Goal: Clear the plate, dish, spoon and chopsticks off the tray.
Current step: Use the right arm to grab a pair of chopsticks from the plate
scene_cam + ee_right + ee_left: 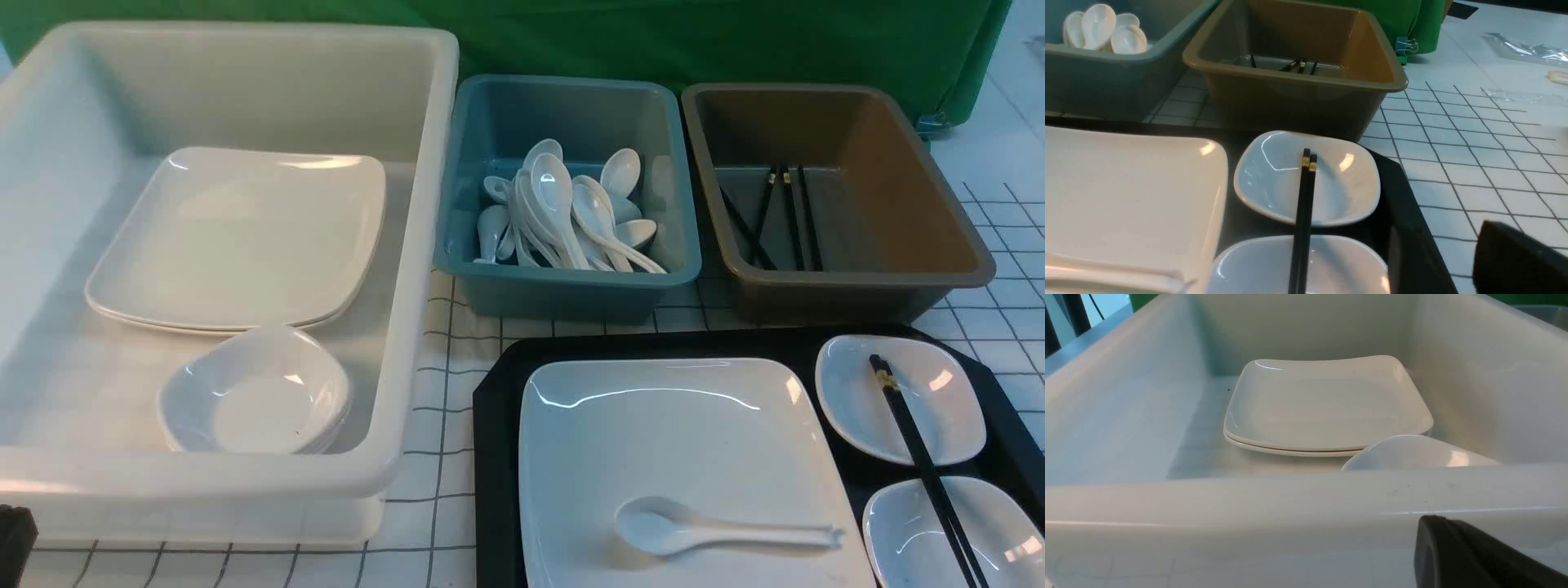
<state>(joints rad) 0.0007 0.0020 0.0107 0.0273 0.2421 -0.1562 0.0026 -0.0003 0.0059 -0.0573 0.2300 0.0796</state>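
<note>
Green backdrop (735, 41) — gridded white tablecloth (445, 408)

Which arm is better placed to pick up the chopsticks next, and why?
Right. Its wrist camera looks onto the chopsticks at the tray's right side; the left wrist camera faces the white tub, away from the tray.

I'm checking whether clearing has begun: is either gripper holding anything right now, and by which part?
Nothing is held. The spoon lies on the plate and the chopsticks rest across the two dishes, all on the tray.
</note>
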